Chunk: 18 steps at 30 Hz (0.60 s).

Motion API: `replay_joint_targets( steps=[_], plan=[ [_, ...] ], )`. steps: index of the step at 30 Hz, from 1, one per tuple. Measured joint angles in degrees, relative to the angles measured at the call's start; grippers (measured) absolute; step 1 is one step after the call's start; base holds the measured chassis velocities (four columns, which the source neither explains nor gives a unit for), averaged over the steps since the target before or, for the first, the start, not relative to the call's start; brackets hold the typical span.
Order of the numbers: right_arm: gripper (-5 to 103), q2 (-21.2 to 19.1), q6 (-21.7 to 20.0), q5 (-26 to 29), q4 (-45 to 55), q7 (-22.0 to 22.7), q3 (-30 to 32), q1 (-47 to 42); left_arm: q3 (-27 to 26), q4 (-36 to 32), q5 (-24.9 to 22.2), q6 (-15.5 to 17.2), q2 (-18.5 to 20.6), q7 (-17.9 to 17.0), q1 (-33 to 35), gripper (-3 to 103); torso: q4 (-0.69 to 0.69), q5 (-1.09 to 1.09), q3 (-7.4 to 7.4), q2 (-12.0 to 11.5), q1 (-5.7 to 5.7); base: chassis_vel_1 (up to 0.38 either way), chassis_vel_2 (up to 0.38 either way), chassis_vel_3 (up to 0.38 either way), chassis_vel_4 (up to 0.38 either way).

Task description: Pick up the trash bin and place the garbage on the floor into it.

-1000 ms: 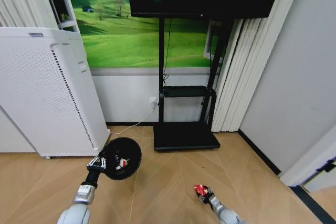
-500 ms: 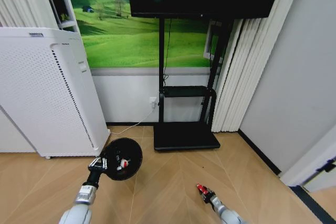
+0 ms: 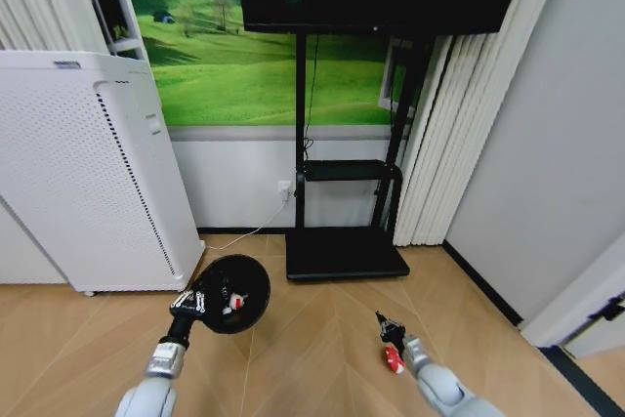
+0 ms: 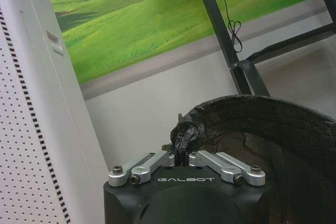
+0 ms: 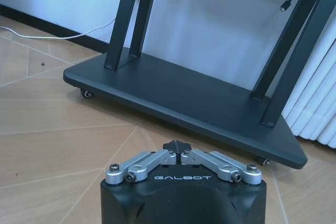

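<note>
The trash bin is a small black round basket with a black liner, held off the wooden floor to my left. My left gripper is shut on its near rim; in the left wrist view the fingers pinch a bunched fold of liner on the trash bin. A red-and-white piece of garbage lies inside. My right gripper is low at the right, shut, with nothing visible between its fingertips. A red piece of garbage shows beside the gripper body, behind the tips.
A tall white perforated appliance stands at the left. A black TV stand with a wheeled base is straight ahead, close to the right gripper in the right wrist view. A white cable runs along the wall. Curtains hang at the right.
The right gripper moved up; the red piece, earlier at its tip, now shows beside its body. The left gripper and bin shifted slightly right.
</note>
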Motion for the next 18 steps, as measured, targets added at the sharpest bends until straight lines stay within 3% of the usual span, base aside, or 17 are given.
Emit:
replay_joint_targets(
  steps=[5,7,9,10,11,13,18],
  plan=[
    [0,-0.04,-0.57,-1.65,-0.26,0.82,0.36,-0.94,0.44,-0.05,0.19,0.06,-0.24,0.00,-0.03,6,0.03,0.02,0.00,0.00,0.00,0.000,0.000,0.000,0.000],
    [10,0.32,-2.59,-3.57,-1.70,1.33,-0.33,-2.17,0.51,-0.26,0.24,0.09,-0.22,-0.02,0.01,6,0.02,0.02,0.00,0.00,0.00,0.000,0.000,0.000,0.000],
    [10,0.62,-2.96,-4.34,-2.50,1.33,-0.49,-2.34,0.42,-0.27,0.24,0.10,-0.18,-0.02,0.06,6,0.02,0.02,0.00,0.00,0.00,0.000,0.000,0.000,0.000],
    [21,1.08,-3.32,-4.66,-3.66,1.50,-0.89,-2.47,0.29,-0.28,0.20,0.13,-0.08,-0.03,0.13,6,0.02,0.01,0.00,0.00,0.00,0.000,0.000,0.000,0.000],
    [21,1.08,-3.32,-4.66,-3.66,1.50,-0.89,-2.47,0.29,-0.28,0.20,0.13,-0.08,-0.03,0.13,6,0.02,0.01,0.00,0.00,0.00,0.000,0.000,0.000,0.000],
    [32,1.82,-3.72,-4.55,-5.48,2.27,-1.69,-2.58,0.03,0.01,0.16,0.16,0.05,-0.07,0.08,6,0.02,0.02,0.00,0.00,0.00,0.000,0.000,0.000,0.000],
    [43,2.77,-4.25,-4.13,-7.20,3.46,-2.54,-2.58,-0.09,0.79,0.12,0.17,0.04,-0.09,-0.17,6,0.02,0.01,0.00,0.00,0.00,0.000,0.000,0.000,0.000]
  ],
)
